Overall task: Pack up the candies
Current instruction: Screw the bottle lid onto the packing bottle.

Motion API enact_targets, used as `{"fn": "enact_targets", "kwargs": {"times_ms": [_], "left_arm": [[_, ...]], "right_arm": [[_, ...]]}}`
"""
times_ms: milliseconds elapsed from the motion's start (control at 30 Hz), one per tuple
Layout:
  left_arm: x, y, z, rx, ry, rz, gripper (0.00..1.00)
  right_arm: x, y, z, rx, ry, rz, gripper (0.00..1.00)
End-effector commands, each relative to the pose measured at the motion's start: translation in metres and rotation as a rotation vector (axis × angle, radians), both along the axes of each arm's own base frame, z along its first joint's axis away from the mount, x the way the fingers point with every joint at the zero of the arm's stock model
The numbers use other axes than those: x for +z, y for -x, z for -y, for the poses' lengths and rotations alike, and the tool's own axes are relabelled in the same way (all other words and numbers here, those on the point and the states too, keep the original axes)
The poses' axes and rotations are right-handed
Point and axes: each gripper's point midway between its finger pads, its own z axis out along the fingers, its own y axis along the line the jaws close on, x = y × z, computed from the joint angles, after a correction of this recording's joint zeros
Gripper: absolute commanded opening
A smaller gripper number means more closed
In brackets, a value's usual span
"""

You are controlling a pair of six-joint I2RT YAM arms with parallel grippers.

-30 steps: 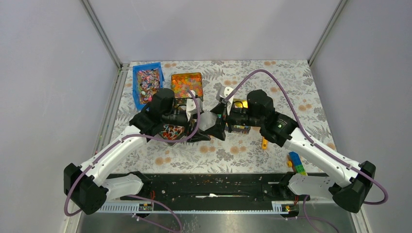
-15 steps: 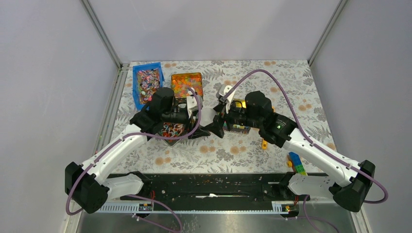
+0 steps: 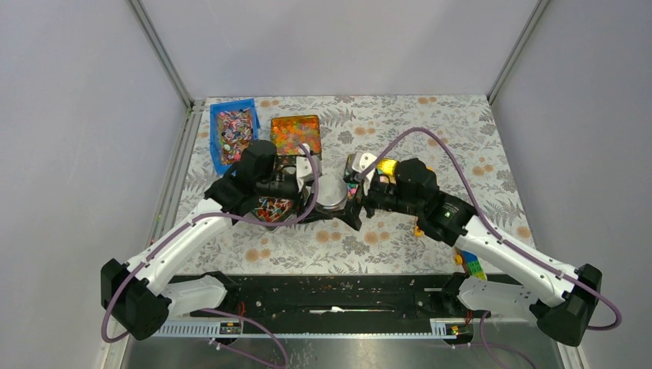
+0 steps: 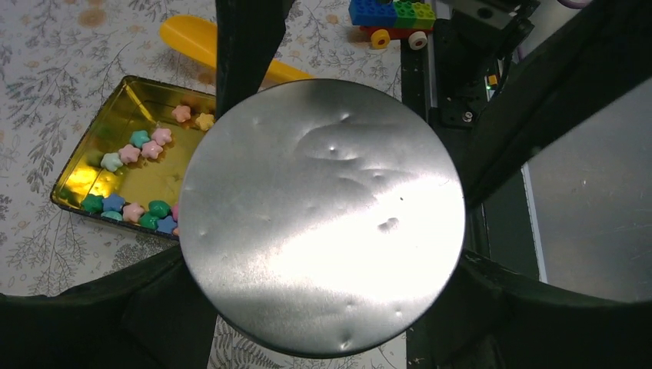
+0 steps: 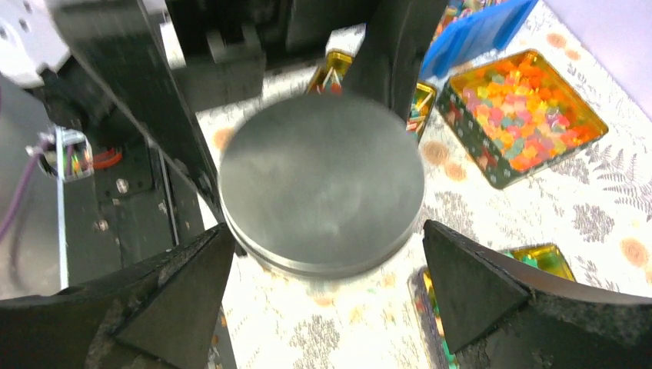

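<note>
A round silver tin (image 3: 332, 192) hangs over the table's middle, and my left gripper (image 3: 321, 201) is shut on its rim. It fills the left wrist view as a dented disc (image 4: 323, 215) between my left gripper's (image 4: 323, 315) black fingers. My right gripper (image 3: 357, 209) stands open just right of it. In the right wrist view the tin (image 5: 323, 181) sits beyond my right gripper (image 5: 327, 288), clear of both fingers. The candies (image 4: 134, 154), pastel stars, lie in a gold rectangular tin (image 4: 92, 173). In the top view that gold tin (image 3: 387, 165) is mostly hidden by my right arm.
A blue bin (image 3: 234, 131) of striped sticks and a tin of orange beads (image 3: 296, 132) stand at the back left. Another tin (image 3: 273, 207) lies under my left arm. A yellow scoop (image 4: 192, 34) and a toy-brick car (image 3: 470, 260) lie to the right.
My right gripper has opened wider and moved only slightly. My left gripper still holds the tin in about the same place.
</note>
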Motion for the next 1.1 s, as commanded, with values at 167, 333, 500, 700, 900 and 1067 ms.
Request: {"fn": "enact_targets", "kwargs": {"times_ms": [167,333,500,700,900,1067], "left_arm": [[0.071,0.034,0.002,-0.182,0.166,0.189,0.24],[0.066,0.045,0.002,-0.242,0.17,0.178,0.24],[0.059,0.05,0.002,-0.272,0.153,0.168,0.24],[0.053,0.053,0.004,-0.287,0.142,0.152,0.24],[0.049,0.057,0.006,-0.309,0.141,0.137,0.24],[0.048,0.06,0.007,-0.326,0.144,0.13,0.24]], "right_arm": [[-0.009,0.029,0.015,0.191,0.044,0.063,1.0],[0.023,0.023,0.012,0.21,-0.008,0.099,1.0],[0.047,0.026,0.007,0.28,-0.052,0.112,1.0],[0.057,0.037,-0.001,0.372,-0.082,0.091,1.0],[0.061,0.042,-0.004,0.411,-0.092,0.089,1.0],[0.062,0.051,-0.008,0.477,-0.107,0.05,1.0]]}}
